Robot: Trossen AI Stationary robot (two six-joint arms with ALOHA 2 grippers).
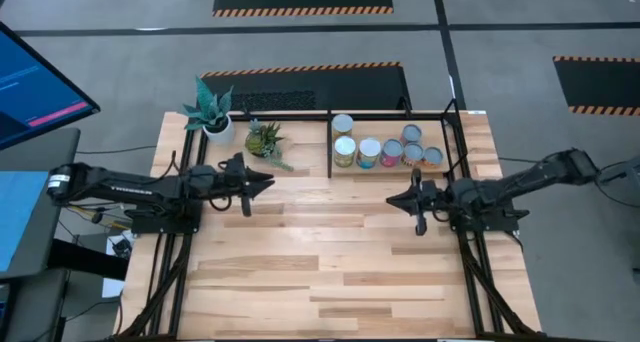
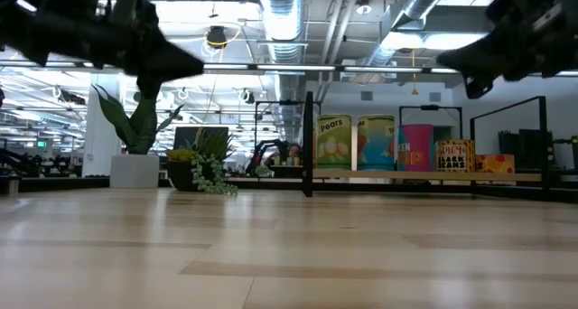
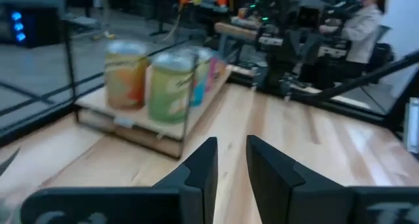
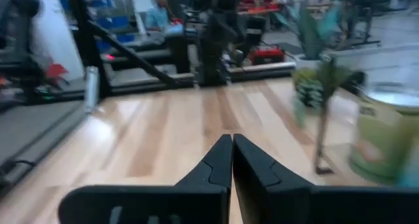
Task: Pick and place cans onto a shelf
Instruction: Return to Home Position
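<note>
Several cans stand upright on the wood base of the black-framed shelf at the table's far right. The low view shows them in a row. My left gripper hovers above the table left of the shelf, pointing right. It holds nothing, and its fingers stand a narrow gap apart. My right gripper hovers just in front of the shelf, pointing left, shut and empty. The left wrist view shows the cans ahead. The right wrist view shows one green can at its edge.
Two potted plants stand at the far left: one in a white pot and a small one beside the shelf. Bare wood tabletop lies between and in front of the arms. A person is in the room beyond the table.
</note>
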